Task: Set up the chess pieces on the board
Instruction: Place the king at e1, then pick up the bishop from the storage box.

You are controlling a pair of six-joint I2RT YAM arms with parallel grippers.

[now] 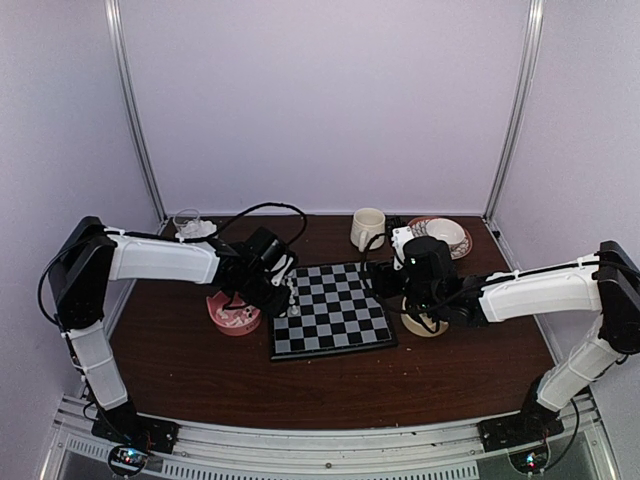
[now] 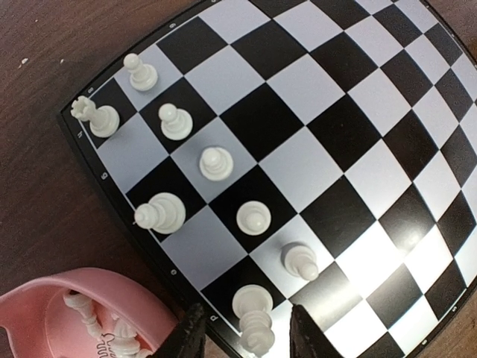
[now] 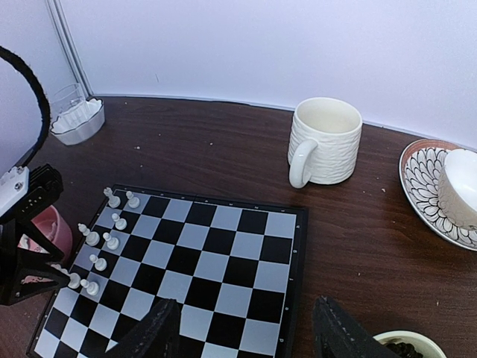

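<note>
My left end effector [image 2: 246, 341] hangs low over the left edge of the board [image 2: 320, 149], its fingers [image 2: 190, 335] apart. One tall white piece [image 2: 253, 319] stands upright between them. I see a gap on either side of it, so nothing is clamped. The board is a flat square of black and pale checks with a thin black rim, lying mid-surface [image 1: 330, 390] on dark wood.

Seven more white pieces [image 2: 216, 162], small and glossy, stand along that same left edge: two in the outer row and five rounded ones in the row beside it. Just off the rim, a pink bowl [image 2: 45, 313] holds more white figures. They are cut off by the frame and too jumbled to count.

My right end effector [image 3: 246, 335] hovers at the board's right edge, fingers wide apart and holding nothing. Beside it, a pale bowl [image 3: 410, 344] is mostly cut off, and I cannot make out its dark contents.

Near the far edge of the surface a ribbed cream mug [image 3: 324, 142] stands upright. Toward the far right corner, a patterned plate [image 3: 425, 179] carries a white cup, partly out of view.
</note>
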